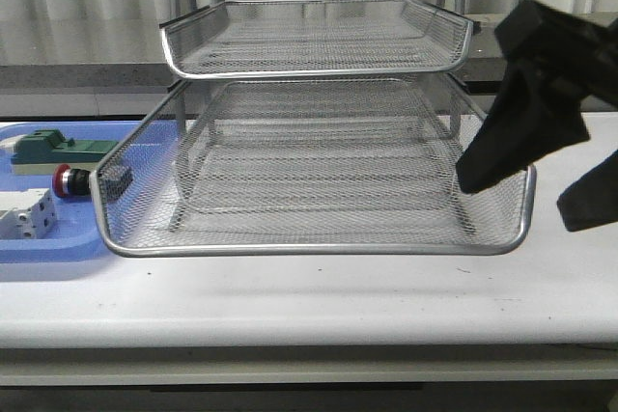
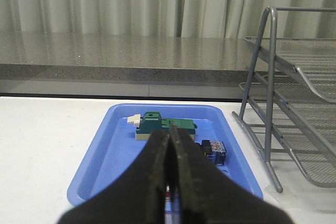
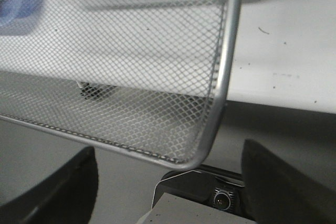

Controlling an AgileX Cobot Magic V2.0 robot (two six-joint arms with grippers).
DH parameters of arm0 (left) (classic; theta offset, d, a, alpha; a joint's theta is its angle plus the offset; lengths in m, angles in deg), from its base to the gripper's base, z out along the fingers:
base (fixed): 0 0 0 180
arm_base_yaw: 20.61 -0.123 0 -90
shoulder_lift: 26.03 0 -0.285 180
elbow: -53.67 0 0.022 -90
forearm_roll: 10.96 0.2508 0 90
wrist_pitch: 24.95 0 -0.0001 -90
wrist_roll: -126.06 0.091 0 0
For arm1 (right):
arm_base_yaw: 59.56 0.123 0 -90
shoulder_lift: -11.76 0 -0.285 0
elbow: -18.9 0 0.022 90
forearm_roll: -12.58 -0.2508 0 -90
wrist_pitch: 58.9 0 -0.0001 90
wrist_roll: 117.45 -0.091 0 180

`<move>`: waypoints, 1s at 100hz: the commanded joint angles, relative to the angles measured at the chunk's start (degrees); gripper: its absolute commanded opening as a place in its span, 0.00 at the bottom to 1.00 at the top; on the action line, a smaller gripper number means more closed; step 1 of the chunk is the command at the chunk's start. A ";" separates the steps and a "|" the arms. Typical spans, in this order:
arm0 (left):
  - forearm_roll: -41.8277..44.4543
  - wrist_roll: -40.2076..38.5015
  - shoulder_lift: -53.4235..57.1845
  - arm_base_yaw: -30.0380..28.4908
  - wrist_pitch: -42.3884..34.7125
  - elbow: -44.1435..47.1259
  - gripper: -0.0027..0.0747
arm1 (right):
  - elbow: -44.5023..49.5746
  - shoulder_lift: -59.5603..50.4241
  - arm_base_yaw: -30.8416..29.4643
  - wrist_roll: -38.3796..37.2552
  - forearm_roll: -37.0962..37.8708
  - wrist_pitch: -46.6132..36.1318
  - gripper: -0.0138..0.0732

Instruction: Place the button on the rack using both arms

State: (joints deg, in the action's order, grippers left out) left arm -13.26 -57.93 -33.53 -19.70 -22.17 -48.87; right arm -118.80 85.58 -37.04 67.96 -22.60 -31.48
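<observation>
The button point(image 1: 66, 180) lies on its side in the blue tray point(image 1: 39, 258), red cap to the left; its dark body shows through the mesh of the rack point(image 1: 319, 250). In the left wrist view the button's black and blue body point(image 2: 212, 151) lies just past my left gripper point(image 2: 169, 132), which is shut, empty and above the tray point(image 2: 105, 156). The left gripper is out of the front view. My right gripper point(image 1: 526, 198) is open, its fingers either side of the pulled-out tier's front right corner point(image 3: 223, 93).
A green block point(image 1: 43, 150) and a white terminal block point(image 1: 27, 214) share the blue tray; the green block also shows in the left wrist view point(image 2: 163, 124). The rack's legs point(image 2: 270, 103) stand right beside the tray. A grey ledge and curtains are behind.
</observation>
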 commanded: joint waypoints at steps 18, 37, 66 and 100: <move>-0.60 -0.47 1.73 0.07 -4.60 1.97 0.01 | -1.40 -9.29 -4.69 -5.82 11.12 8.15 0.82; -0.60 -0.47 1.73 0.07 -4.60 1.97 0.01 | -4.54 -15.71 -7.56 -15.01 28.77 14.91 0.82; -0.60 -0.47 1.73 0.07 -4.60 1.97 0.01 | -7.73 -25.95 -7.56 -17.98 41.17 18.82 0.82; -0.60 -0.47 1.73 0.07 -4.60 1.97 0.01 | -7.73 -36.20 -7.56 -18.02 45.58 17.96 0.79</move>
State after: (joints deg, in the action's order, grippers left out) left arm -13.26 -57.93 -33.53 -19.70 -22.17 -48.87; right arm -124.51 50.76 -44.28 49.96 20.64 -9.92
